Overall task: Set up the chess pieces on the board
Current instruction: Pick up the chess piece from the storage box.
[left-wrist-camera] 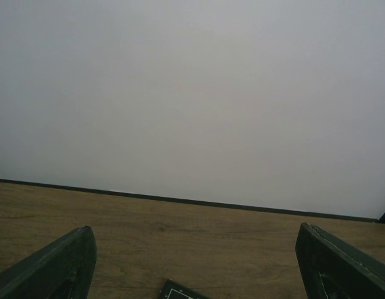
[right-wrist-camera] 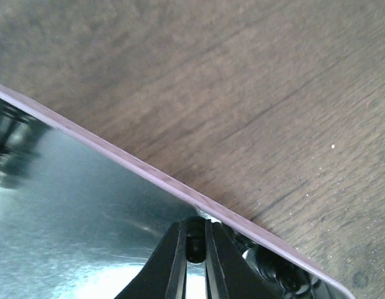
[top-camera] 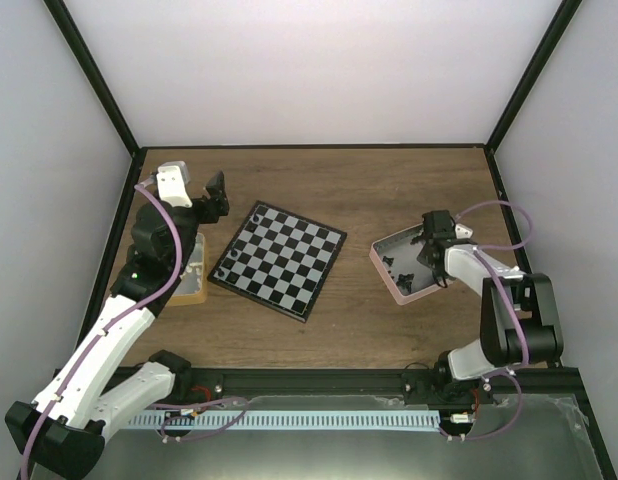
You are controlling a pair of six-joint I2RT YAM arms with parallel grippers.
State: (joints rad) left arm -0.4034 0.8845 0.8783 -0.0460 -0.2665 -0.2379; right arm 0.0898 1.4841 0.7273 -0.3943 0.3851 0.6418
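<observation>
Board point(top-camera: 277, 258) sits about mid-table, turned at an angle, between the two trays. The loose black pieces point(top-camera: 401, 272) we can make out are over in the pink tray point(top-camera: 381, 262) to its right. Our right gripper point(top-camera: 426, 248) is down inside that tray near the rim; the wrist view shows its fingers clamped on one small black piece point(right-wrist-camera: 194, 248). Over on the other side, our left gripper point(top-camera: 214, 195) hangs above the wooden table point(top-camera: 389, 190) just past the board's far left corner, jaws spread wide with nothing in them. The tan tray point(top-camera: 194, 280) is just beside the board's left edge, mostly hidden under the left arm, so we can't tell what's in it.
</observation>
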